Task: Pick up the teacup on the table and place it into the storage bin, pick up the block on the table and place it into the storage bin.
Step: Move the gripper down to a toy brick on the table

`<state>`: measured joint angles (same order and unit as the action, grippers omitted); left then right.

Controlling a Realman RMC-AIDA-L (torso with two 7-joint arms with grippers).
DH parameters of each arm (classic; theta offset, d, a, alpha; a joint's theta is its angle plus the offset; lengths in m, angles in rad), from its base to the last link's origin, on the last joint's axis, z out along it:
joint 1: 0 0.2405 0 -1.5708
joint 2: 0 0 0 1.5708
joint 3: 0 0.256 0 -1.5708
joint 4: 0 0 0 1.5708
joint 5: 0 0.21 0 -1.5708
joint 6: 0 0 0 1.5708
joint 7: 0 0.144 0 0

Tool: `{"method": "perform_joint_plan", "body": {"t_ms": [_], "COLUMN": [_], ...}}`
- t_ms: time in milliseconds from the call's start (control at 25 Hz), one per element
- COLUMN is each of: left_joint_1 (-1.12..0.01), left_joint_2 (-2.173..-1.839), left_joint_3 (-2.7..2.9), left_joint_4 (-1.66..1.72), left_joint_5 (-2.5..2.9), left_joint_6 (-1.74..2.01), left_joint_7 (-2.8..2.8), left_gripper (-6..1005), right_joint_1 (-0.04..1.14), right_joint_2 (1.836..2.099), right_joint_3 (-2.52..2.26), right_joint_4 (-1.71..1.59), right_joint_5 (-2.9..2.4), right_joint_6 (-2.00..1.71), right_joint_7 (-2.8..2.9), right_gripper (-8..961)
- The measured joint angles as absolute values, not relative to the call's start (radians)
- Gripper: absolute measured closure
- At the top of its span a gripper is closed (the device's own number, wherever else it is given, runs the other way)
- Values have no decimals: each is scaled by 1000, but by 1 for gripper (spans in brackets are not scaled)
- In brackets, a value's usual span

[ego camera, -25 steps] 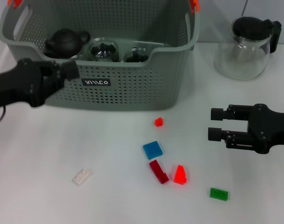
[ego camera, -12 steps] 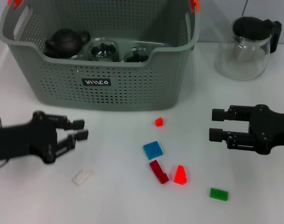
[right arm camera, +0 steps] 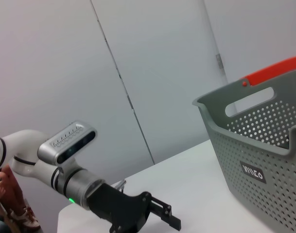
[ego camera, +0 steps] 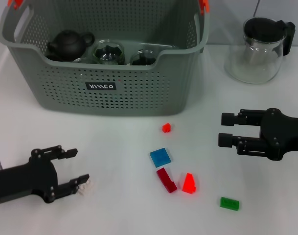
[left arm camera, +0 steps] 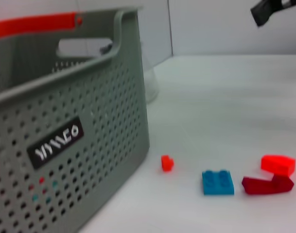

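Going left to right on the white table (ego camera: pixel 114 142): the left gripper (ego camera: pixel 79 169) is down low at the near-left, fingers spread apart with nothing between them. One fingertip sits right by a small white block (ego camera: pixel 85 186), touching it or just beside it, can't tell which.

Behind that is the storage bin (ego camera: pixel 139 88), one big grey perforated basket with orange handle clips and a black label. Inside I count one dark teapot (ego camera: pixel 68 43) and two glass teacups (ego camera: pixel 108 52), side by side against the front wall. No cup left out on the table.

Blocks in the open, middle of the table: one tiny red block (ego camera: pixel 166 128) nearest the bin, one blue block (ego camera: pixel 160 157), one dark red block (ego camera: pixel 166 179) just below the blue one, one bright red-orange block (ego camera: pixel 189 183) just beside the dark red one, and one green block (ego camera: pixel 229 203) off to the near-right. With the white one that makes six.

The right gripper (ego camera: pixel 225 129) hangs over the table at the right, fingers apart, holding nothing, well clear of the blocks.

Far right back: one glass pitcher (ego camera: pixel 259 49) with a black lid.

Room-wise, the right wrist view shows plain grey wall panels (right arm camera: pixel 152 73) behind the table.
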<state>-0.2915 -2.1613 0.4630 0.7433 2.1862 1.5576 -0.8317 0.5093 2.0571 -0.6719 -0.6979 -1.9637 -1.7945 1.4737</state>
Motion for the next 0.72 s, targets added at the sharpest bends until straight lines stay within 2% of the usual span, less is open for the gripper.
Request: {"method": "perform_joint_plan", "body": {"t_ms": [120,320,720], "left_joint_1": [-286,-277,-269], "left_joint_2": [-2163,-2167,-2169], "left_joint_3": [463,459,456], "left_joint_4": [731,697,655], "left_joint_5": [2197,2201,2200], "left_joint_6": [1551,1542,1481], "left_joint_7": [-830,-823,-786], "left_gripper": [410,345,348], "right_joint_1": [509,510,506], "right_joint_2": [2057,2057,2057], "right_joint_3": [-672,-672,-672], "right_joint_4": [-698,-698,-697], "right_joint_5": [-1964,-1964,-1966], "right_joint_6": [-1794,-1793,-1788], "right_joint_7": [1475,1475,1476], "right_gripper": [297,297,298]}}
